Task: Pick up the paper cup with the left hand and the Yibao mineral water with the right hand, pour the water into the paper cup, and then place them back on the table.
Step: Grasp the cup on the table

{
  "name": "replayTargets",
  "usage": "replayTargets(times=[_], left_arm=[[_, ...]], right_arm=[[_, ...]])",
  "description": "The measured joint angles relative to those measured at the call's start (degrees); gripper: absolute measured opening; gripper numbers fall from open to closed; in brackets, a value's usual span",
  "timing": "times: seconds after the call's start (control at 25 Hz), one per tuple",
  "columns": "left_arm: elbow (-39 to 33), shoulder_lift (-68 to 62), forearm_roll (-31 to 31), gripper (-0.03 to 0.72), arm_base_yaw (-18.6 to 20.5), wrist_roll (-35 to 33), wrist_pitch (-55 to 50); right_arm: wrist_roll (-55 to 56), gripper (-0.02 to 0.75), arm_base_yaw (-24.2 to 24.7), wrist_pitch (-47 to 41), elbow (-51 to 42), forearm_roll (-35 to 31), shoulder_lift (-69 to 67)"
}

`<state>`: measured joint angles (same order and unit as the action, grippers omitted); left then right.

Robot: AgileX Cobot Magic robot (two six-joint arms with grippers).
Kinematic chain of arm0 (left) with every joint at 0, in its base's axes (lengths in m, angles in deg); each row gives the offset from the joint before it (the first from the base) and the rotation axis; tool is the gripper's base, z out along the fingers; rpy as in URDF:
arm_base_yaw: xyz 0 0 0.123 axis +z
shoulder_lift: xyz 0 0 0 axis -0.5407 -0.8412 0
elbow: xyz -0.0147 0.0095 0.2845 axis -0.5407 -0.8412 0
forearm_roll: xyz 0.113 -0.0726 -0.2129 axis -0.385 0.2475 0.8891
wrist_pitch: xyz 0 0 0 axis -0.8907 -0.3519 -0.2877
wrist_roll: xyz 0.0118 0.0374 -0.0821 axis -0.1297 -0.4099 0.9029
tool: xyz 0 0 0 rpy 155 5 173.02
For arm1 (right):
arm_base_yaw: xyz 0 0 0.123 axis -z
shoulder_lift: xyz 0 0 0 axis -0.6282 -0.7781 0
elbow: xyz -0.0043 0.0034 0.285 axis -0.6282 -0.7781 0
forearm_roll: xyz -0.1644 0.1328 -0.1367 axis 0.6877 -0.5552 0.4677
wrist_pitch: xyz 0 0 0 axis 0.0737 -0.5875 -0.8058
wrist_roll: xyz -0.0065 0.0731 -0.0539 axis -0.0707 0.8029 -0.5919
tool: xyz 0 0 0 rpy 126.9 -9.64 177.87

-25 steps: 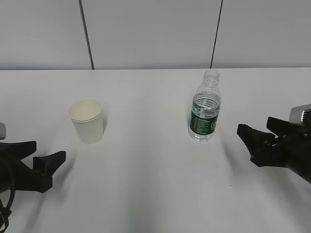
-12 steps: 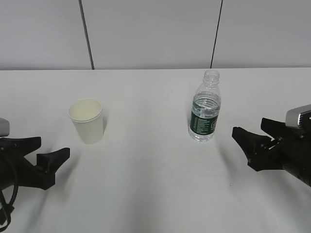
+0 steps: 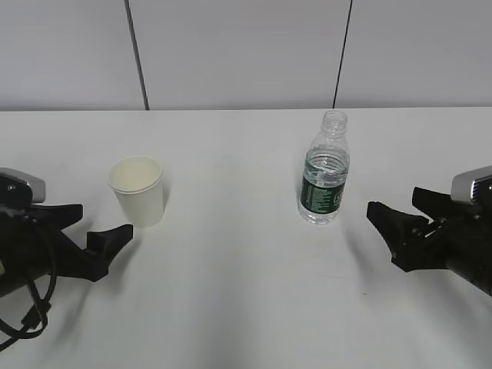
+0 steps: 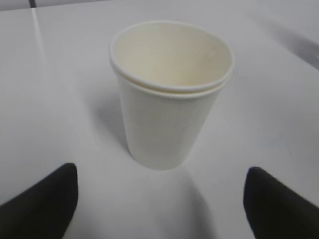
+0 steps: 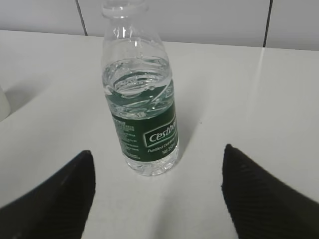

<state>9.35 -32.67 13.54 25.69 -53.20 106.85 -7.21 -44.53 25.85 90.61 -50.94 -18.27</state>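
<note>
Open white table (image 3: 231,292) between both arms. Paper cup (image 3: 137,191) stands upright, alone, bare surface on every side; left hand (image 3: 96,234) just short of it, jaws spread wider than cup, nothing between. Yibao mineral water (image 3: 324,171) upright, capless, well apart from cup; right hand (image 3: 403,223) near it, jaws wide, clear lane ahead. Wide bare gap between cup and bottle. Grey wall panels (image 3: 238,54) close off far table edge.

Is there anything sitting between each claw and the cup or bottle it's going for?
Nothing visible. Only bare table lies between the left end effector and the paper cup, and between the right end effector and the bottle.
</note>
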Motion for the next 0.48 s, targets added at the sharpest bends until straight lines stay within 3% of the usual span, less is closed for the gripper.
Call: replayTargets(times=[0.48], left_arm=[[7.28,-3.98,-1.97,0.612,0.00,0.51,-0.11]], right_arm=[[0.00,0.585,0.00,0.11,0.00,0.27,0.00]])
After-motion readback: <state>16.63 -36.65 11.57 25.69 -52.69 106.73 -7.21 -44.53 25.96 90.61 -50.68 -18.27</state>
